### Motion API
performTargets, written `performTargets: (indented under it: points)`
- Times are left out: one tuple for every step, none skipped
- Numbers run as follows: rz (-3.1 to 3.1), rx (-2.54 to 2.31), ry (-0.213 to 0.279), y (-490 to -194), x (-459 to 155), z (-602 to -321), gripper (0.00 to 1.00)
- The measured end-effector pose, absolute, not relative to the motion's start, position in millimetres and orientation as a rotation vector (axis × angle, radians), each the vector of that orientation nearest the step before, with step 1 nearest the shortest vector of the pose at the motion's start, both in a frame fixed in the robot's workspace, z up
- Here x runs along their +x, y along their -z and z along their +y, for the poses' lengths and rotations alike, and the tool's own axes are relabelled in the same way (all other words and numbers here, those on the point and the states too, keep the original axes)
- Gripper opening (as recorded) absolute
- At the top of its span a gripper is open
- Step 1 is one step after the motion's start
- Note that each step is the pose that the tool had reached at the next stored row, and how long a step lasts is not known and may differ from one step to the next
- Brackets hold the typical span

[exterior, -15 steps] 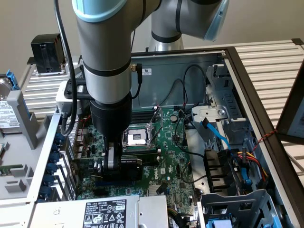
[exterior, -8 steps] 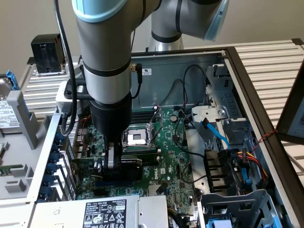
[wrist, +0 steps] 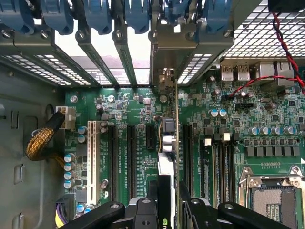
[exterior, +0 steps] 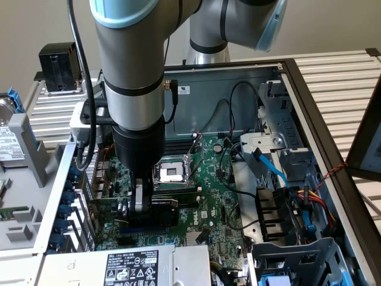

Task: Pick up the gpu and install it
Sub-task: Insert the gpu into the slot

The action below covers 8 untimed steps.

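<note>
Closest to the wrist camera, the claw (wrist: 167, 207) was clamped narrowly on the gpu (wrist: 166, 164). The card stood on edge over the motherboard (wrist: 133, 105), with its metal end toward the blue latches (wrist: 100, 19). Black slots (wrist: 130, 157) flanked it, and a white slot (wrist: 92, 157) lay further off near a braided yellow cable (wrist: 40, 140). An empty processor socket (wrist: 271, 200) sat near the claw. A red wire (wrist: 281, 43) crossed above the rear ports (wrist: 236, 71). Whether the card was seated in a slot could not be told.
</note>
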<state>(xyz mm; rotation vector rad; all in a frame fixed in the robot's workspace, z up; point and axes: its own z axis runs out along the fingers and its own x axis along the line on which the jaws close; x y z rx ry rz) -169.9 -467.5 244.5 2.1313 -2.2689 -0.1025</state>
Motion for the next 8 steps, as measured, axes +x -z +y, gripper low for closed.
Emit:
performTargets:
  points:
    - [-2.269, 2.131, 0.102, -244.5, -169.9, -467.5, 0.27]
    - [-2.269, 2.131, 0.102, -244.5, -169.9, -467.5, 0.27]
    - [-2.269, 2.131, 0.102, -244.5, -169.9, -467.5, 0.27]
    - [-2.269, 2.131, 0.102, -244.5, -169.9, -467.5, 0.27]
    - [-2.269, 2.131, 0.102, -244.5, -169.9, -467.5, 0.27]
    - [-2.269, 2.131, 0.102, -244.5, -169.9, -467.5, 0.27]
    - [-2.269, 2.131, 0.102, -244.5, -169.9, -467.5, 0.27]
    - [-2.269, 2.131, 0.102, -244.5, -169.9, -467.5, 0.27]
